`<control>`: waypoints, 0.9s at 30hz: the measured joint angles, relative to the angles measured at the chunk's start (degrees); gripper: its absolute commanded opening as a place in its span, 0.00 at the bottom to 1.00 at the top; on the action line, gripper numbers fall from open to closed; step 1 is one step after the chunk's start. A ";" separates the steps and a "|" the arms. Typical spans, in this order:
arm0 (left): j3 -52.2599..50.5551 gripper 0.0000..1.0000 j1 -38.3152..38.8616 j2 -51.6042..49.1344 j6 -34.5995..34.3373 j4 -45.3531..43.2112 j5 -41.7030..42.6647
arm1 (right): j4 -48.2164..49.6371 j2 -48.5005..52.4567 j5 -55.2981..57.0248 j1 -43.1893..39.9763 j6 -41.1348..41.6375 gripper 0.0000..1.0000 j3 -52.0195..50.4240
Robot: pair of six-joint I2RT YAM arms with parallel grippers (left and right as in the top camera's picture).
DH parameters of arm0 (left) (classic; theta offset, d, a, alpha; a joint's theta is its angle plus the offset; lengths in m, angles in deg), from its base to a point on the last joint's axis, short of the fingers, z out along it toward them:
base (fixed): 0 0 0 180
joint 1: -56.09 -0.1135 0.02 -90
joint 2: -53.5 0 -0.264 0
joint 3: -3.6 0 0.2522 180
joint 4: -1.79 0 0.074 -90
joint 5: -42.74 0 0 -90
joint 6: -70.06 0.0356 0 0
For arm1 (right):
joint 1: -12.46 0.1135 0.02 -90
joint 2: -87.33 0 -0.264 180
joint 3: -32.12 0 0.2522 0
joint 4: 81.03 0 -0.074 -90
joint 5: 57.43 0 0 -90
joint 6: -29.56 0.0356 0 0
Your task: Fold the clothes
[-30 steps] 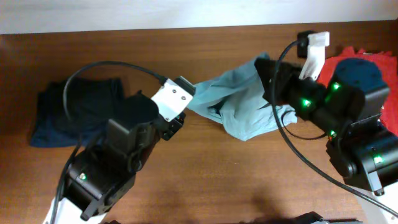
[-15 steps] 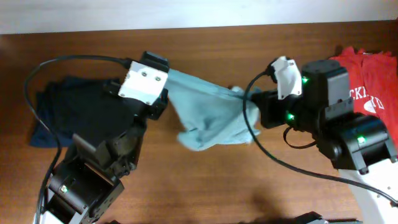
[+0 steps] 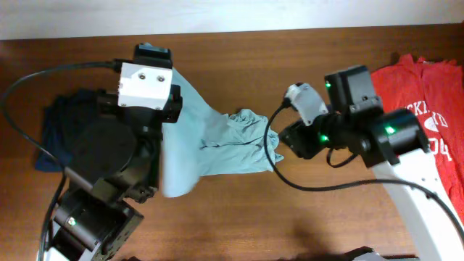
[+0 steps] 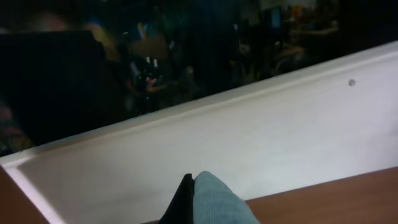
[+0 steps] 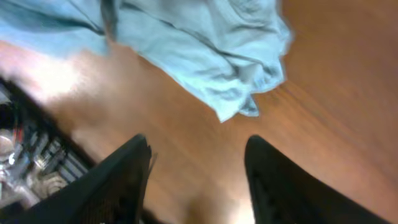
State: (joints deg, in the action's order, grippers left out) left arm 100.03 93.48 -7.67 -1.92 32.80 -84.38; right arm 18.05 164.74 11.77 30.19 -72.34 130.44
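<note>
left jaws: clamped on grey-blue T-shirt (image 3: 232, 152)
right jaws: parted, empty
red T-shirt (image 3: 424, 80): 3 o'clock
navy T-shirt (image 3: 61, 130): 9 o'clock

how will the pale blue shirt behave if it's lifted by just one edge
Probably very floppy: the pale blue shirt hangs from the left gripper and sags in wrinkled folds onto the table. Likely light, since one pinch carries it. Pushed, it would probably bunch up rather than slide.
</note>
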 measured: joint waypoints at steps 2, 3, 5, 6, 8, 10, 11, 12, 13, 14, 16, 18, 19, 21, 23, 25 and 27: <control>0.66 0.00 0.00 0.00 0.00 0.00 -0.46 | -0.04 1.92 -3.52 0.00 -3.56 0.61 -0.02; 1.03 0.00 0.00 0.00 0.00 0.00 -0.63 | -0.09 2.82 -5.20 -0.02 -4.96 0.62 -0.02; 1.95 0.00 0.00 0.00 0.04 -0.11 -0.87 | -0.09 5.01 -9.14 0.00 -8.00 0.63 -0.02; 2.40 0.00 0.00 0.00 0.22 -0.39 -0.94 | -0.09 6.01 -11.10 0.00 -9.25 0.65 -0.02; 3.39 0.00 0.00 0.00 0.57 -1.36 -1.40 | 0.00 8.09 -15.28 0.00 -11.30 0.70 -0.02; 4.68 0.00 0.00 0.00 1.27 -2.29 -1.92 | 0.33 9.77 -19.41 0.00 -12.57 0.73 -0.02; 5.44 0.00 0.00 0.00 1.62 -2.58 -2.14 | 0.76 10.43 -21.94 0.00 -12.90 0.76 -0.02; 6.21 0.00 0.00 0.00 1.92 -2.71 -2.36 | 1.20 10.78 -23.89 0.00 -13.35 0.76 -0.02; 6.78 0.00 0.00 0.00 2.10 -2.95 -2.67 | 1.53 10.95 -25.16 0.13 -13.64 0.76 -0.02; 7.45 0.00 0.00 -0.02 2.27 -3.13 -3.26 | 2.05 10.95 -26.62 0.31 -13.66 0.76 -0.04; 8.79 0.00 0.00 -0.24 2.47 -3.50 -4.85 | 3.39 10.93 -28.48 1.27 -12.96 0.75 -0.04; 10.10 0.00 0.00 -0.79 2.62 -4.44 -6.73 | 5.03 10.95 -29.77 3.45 -11.30 0.74 -0.04; 10.69 0.00 0.00 -1.18 2.67 -5.03 -7.54 | 5.53 10.95 -29.92 4.20 -10.75 0.74 -0.04; 12.02 0.00 0.00 -2.34 3.28 -7.21 -9.70 | 7.74 10.93 -29.62 6.91 -8.37 0.73 -0.04; 13.09 0.00 0.00 -4.02 4.79 -10.86 -12.09 | 10.38 10.93 -27.76 10.25 -5.29 0.72 -0.07; 13.81 0.00 0.00 -5.35 6.62 -14.16 -13.73 | 12.90 10.95 -25.11 13.38 -2.71 0.71 -0.07; 14.82 0.00 0.00 -6.84 9.09 -16.79 -15.30 | 15.08 10.95 -22.62 16.33 -0.37 0.71 -0.07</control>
State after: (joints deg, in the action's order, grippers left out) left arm 114.85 93.48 -14.51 7.17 16.02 -99.68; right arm 33.13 175.69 -10.85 46.52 -72.72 130.37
